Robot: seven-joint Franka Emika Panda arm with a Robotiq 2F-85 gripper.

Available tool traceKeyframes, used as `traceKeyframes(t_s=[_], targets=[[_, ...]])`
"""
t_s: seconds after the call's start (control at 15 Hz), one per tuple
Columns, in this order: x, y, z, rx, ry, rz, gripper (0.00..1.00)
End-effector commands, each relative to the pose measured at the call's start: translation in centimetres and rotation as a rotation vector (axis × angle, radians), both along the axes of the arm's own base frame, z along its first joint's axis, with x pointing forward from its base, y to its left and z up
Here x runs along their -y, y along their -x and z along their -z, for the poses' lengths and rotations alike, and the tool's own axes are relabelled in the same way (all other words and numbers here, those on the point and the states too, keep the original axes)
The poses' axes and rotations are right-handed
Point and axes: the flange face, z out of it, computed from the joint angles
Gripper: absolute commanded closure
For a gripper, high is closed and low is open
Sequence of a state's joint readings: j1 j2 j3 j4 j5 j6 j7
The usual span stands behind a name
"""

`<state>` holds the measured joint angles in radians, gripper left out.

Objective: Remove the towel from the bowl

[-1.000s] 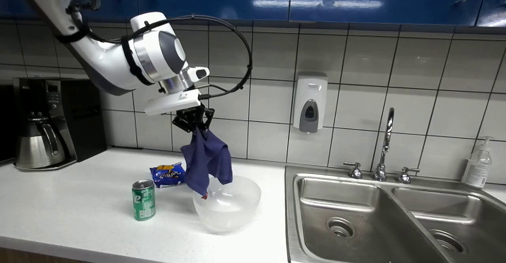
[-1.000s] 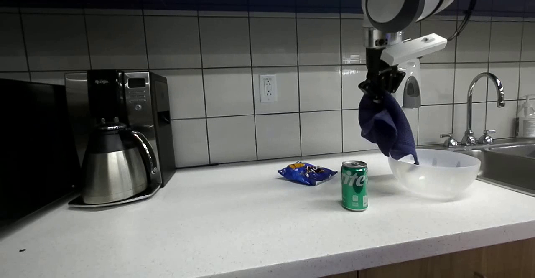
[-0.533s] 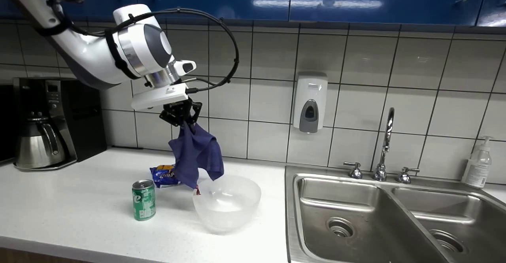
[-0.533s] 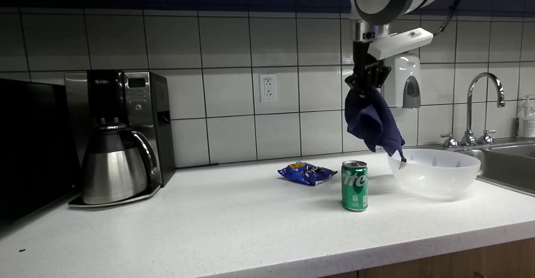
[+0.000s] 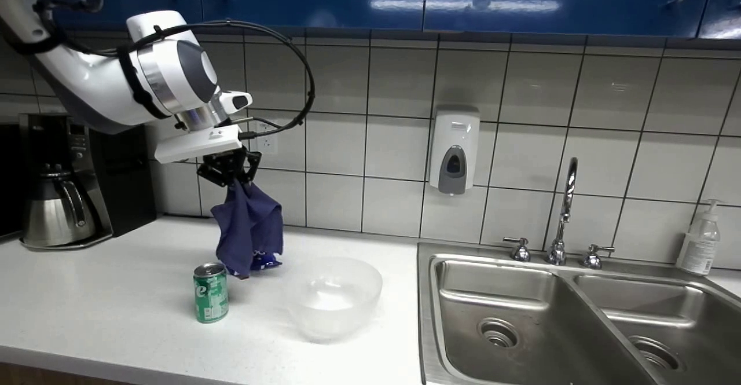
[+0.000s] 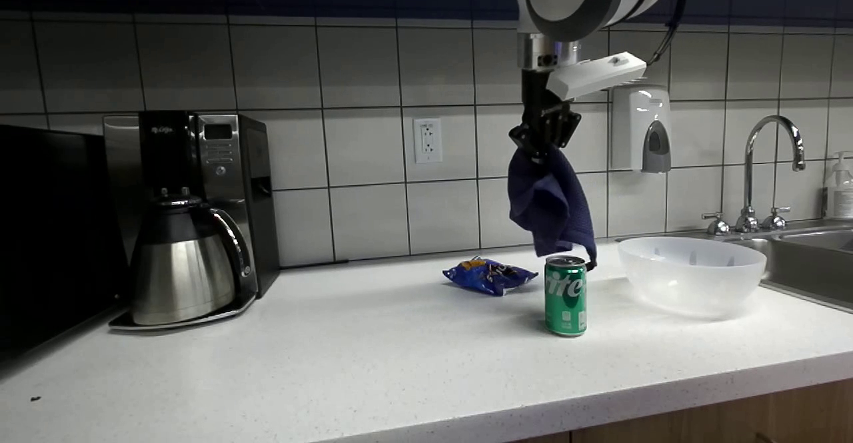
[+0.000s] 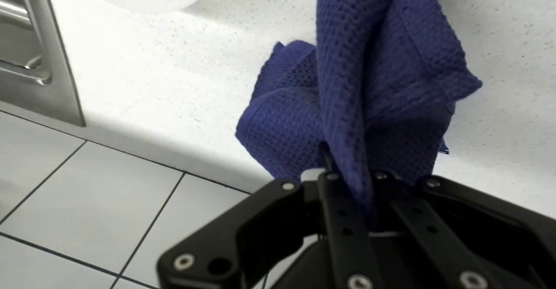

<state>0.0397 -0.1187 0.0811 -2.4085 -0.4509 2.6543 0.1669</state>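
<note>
Directly under the pincer (image 7: 358, 182): towel (image 6: 550, 203), purple-blue, hanging in loose folds from a bunched top. Holds that bunch pinched between narrowed jaws, well above the counter (image 6: 300, 363). Suspends the towel clear of the bowl (image 6: 690, 290), seen lower than the pincer and off toward the sink (image 5: 426, 310). Hides part of the bag (image 5: 265, 261) behind the towel in an exterior view. Has the towel's lower edge behind the top of the can (image 6: 565, 306) in an exterior view; cannot tell whether touching. Among containers, nearest below the pincer: can, upright, contents hidden. Farther from the pincer, toward the sink: bowl, upright, translucent, with bright glints on the inner base. Past the bowl from the pincer: sink, with a drain (image 5: 499, 334) in each half. Well off on the opposite side of the pincer: carafe (image 6: 183, 270), upright in the coffee maker (image 6: 223, 183), inside hidden.
</note>
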Motion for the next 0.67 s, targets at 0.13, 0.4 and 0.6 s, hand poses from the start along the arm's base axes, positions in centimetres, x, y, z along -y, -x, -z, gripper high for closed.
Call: traceKeyframes(t_s=[0.13, 0.4, 0.6], targets=[[-5.7, 0.4, -0.6, 0.03, -0.019, -0.095, 0.98], [-9.9, 1.0, -0.8, 0.042, -0.032, -0.168, 0.98], [-12.6, 1.7, -0.5, 0.036, -0.044, -0.203, 0.98]])
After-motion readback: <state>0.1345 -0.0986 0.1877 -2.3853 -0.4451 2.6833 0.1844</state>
